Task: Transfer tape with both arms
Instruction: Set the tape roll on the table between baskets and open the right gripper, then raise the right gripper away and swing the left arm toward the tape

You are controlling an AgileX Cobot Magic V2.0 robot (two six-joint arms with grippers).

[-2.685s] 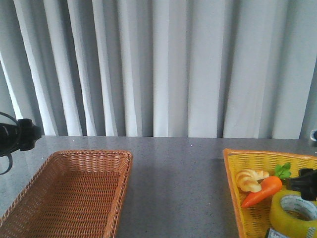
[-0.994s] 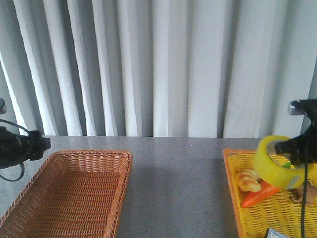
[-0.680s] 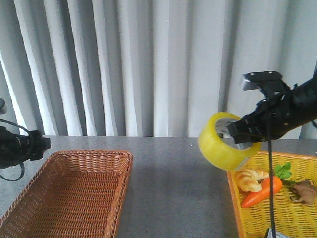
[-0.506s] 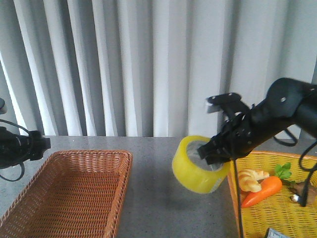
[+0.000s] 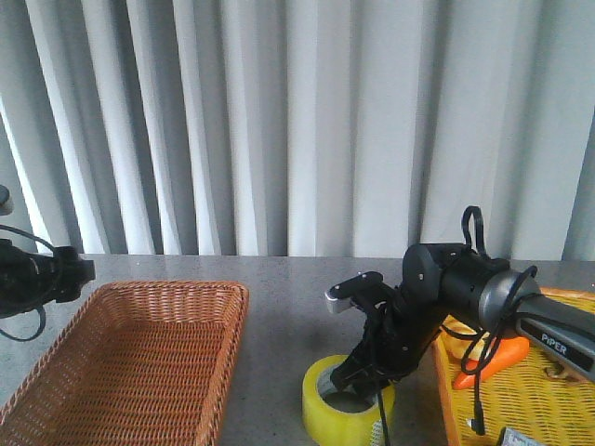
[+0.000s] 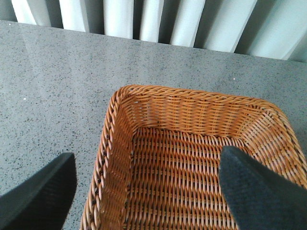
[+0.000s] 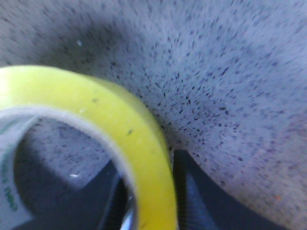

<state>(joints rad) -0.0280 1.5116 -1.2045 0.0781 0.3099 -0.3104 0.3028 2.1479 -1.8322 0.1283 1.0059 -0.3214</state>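
The yellow tape roll (image 5: 346, 411) rests flat on the grey table between the two baskets. My right gripper (image 5: 367, 376) reaches down into it from the right and is opening around its wall. In the right wrist view the tape's wall (image 7: 120, 129) sits between my right gripper's (image 7: 148, 191) two fingers, one inside the core and one outside (image 7: 196, 191). My left gripper (image 5: 70, 271) hovers at the far left, above the brown basket's left end. In the left wrist view it (image 6: 148, 191) is open and empty, with its fingers (image 6: 38, 191) wide apart.
A brown wicker basket (image 5: 232, 325) stands at front left and also shows in the left wrist view (image 6: 112, 143). A yellow basket (image 5: 441, 372) at front right holds an orange toy carrot (image 5: 502, 355) and other small items. Grey curtains hang behind the table.
My right arm lifted the tape out of the yellow basket, carried it left and lowered it onto the table between the baskets. My left arm has barely moved.
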